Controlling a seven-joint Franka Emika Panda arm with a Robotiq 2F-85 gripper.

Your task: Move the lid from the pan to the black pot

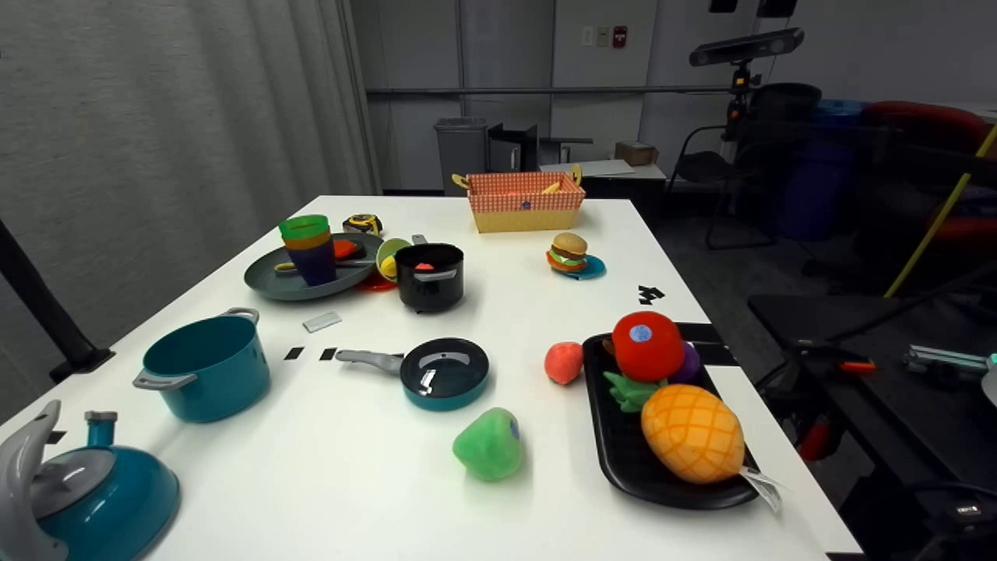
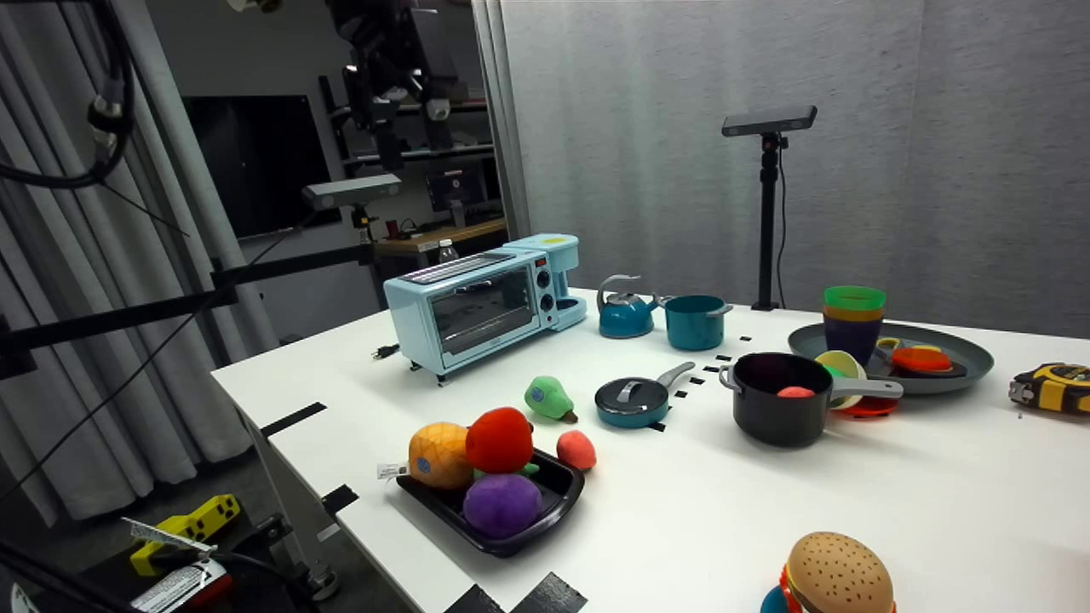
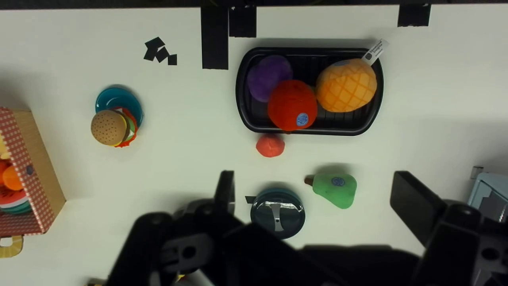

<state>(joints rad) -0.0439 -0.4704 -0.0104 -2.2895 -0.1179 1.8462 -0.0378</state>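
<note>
The lid (image 1: 445, 365), dark and round with a grey grip strip, rests on top of the small teal pan (image 1: 444, 400) in both exterior views. From the pan a grey handle (image 2: 675, 373) reaches out across the table. Apart from it stands the black pot (image 2: 777, 417), uncovered, with something red inside. My gripper (image 3: 315, 174) is open, its fingers wide apart with nothing held; it hangs high above the table in an exterior view (image 2: 413, 146). Below it, the wrist view shows the lid (image 3: 278, 214) nearer the left finger, partly covered by the gripper body. The black pot is not visible there.
A green pear (image 1: 489, 444) and a small red fruit (image 1: 563, 362) lie near the pan, beside a black tray (image 3: 309, 132) of plush fruit. A teal pot (image 1: 206, 374), kettle (image 2: 626, 317), toaster oven (image 2: 477, 298), grey plate (image 1: 273, 284), burger (image 1: 568, 251) and basket (image 1: 526, 210) stand around.
</note>
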